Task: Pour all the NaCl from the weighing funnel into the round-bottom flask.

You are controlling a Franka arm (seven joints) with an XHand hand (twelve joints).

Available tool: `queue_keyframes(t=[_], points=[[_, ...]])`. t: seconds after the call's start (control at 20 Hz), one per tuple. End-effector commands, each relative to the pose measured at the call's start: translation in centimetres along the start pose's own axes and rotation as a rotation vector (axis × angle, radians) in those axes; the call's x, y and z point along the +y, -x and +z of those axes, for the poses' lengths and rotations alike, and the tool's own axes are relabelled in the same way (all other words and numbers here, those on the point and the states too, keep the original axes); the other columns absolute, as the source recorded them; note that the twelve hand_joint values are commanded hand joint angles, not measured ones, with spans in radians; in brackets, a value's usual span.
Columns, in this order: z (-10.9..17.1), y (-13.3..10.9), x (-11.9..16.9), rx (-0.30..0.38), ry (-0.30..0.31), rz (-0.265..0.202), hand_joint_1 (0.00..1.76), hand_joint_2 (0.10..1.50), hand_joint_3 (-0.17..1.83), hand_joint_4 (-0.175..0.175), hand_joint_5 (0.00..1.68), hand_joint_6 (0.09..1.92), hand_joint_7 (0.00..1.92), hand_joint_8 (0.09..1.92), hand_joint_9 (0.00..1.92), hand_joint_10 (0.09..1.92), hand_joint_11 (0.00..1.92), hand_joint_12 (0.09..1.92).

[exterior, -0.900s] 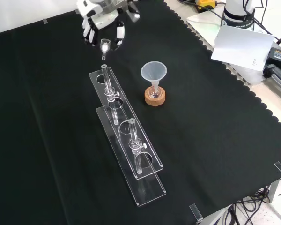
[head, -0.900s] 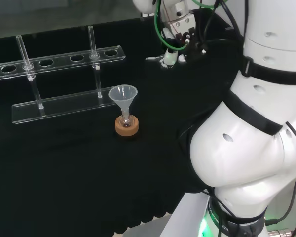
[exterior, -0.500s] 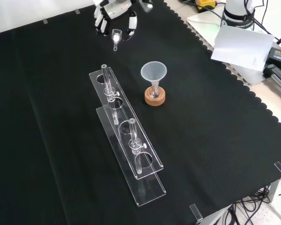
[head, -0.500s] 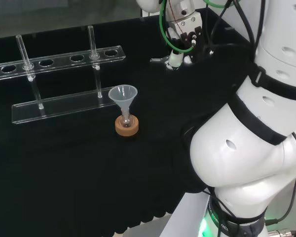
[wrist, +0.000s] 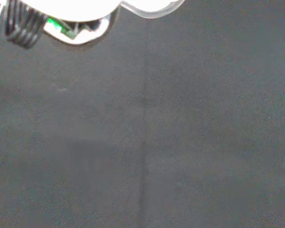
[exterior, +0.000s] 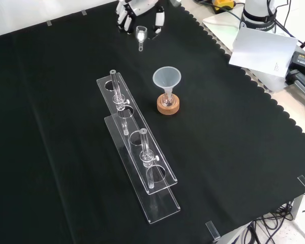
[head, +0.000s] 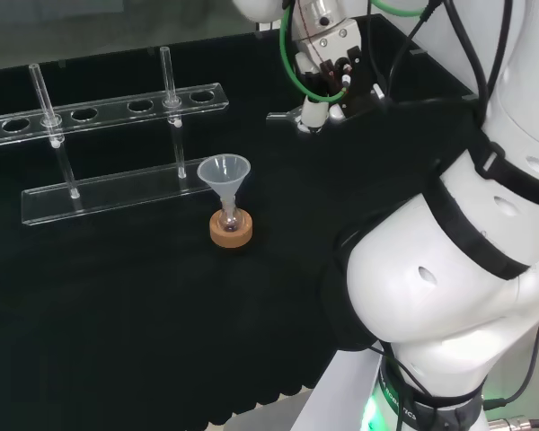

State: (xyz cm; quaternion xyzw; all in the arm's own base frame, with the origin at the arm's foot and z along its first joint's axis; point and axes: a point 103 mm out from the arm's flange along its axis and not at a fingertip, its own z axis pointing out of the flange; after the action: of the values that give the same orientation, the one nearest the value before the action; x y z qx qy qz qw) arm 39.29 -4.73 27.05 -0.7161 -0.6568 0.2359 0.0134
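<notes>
Pinching the weighing funnel (exterior: pixel 141 34) between curled fingers, the hand (exterior: pixel 137 10) hangs above the black cloth (exterior: pixel 51 101).

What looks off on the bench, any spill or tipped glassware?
Nothing stands out. The funnel sits upright in the flask on its cork ring, the rack is level, and the hand holds the weighing funnel above the cloth.

The head view looks from behind and above the arm's base across the black cloth (head: pixel 117 296), the arm's links (head: pixel 449 269) at 3 o'clock. The front view looks down from the opposite side, about a quarter turn round. Both share the clear rack (head: pixel 108 112) (exterior: pixel 137 147) and the funnel on its cork ring (head: pixel 229 229) (exterior: pixel 168 104) (near centre). The wrist view looks closely at bare cloth.
</notes>
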Motion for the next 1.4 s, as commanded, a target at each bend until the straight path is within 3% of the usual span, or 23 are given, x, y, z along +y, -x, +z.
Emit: queue_keyframes(t=[0.05,0.5,1.4], points=[[-0.6,-3.3,-2.8,-0.038,-0.018,-0.032,1.12,0.63,0.76,0.175,1.22,0.82,0.61,0.66,0.88,0.43,0.79,1.11],[-1.0,-6.6,-3.7,-0.126,-0.041,-0.074,1.12,0.63,0.76,0.175,1.21,0.82,0.61,0.66,0.88,0.42,0.80,1.10],[-1.2,-7.8,-2.5,-0.293,-0.081,-0.071,1.11,0.63,0.75,0.175,1.21,0.83,0.61,0.66,0.88,0.42,0.81,1.08]])
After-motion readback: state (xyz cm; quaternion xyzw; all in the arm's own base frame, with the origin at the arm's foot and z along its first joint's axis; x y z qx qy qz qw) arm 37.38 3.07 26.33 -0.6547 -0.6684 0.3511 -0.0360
